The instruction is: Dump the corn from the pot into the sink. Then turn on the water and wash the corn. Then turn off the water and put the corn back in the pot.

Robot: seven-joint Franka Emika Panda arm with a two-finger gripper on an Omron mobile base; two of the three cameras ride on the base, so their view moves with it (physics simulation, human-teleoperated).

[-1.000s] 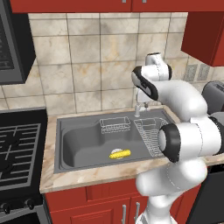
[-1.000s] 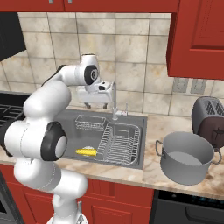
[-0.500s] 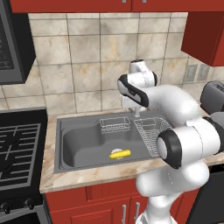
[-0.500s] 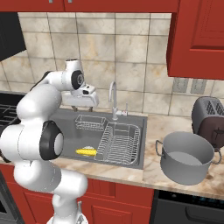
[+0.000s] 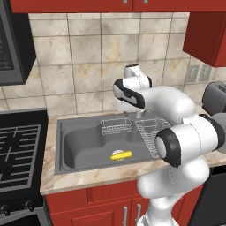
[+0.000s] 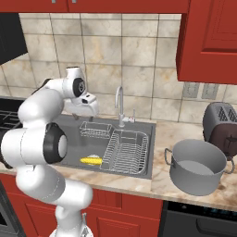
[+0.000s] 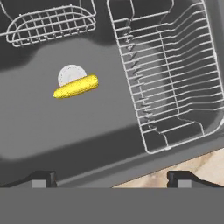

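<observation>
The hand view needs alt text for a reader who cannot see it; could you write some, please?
A yellow corn cob lies across the round drain on the floor of a dark grey sink. A wire dish rack and small wire basket sit nearby.

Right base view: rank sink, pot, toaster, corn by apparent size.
1. sink
2. pot, though it sits nearer the camera
3. toaster, partly cut off at the frame edge, so its rank against the pot is unsure
4. corn
</observation>
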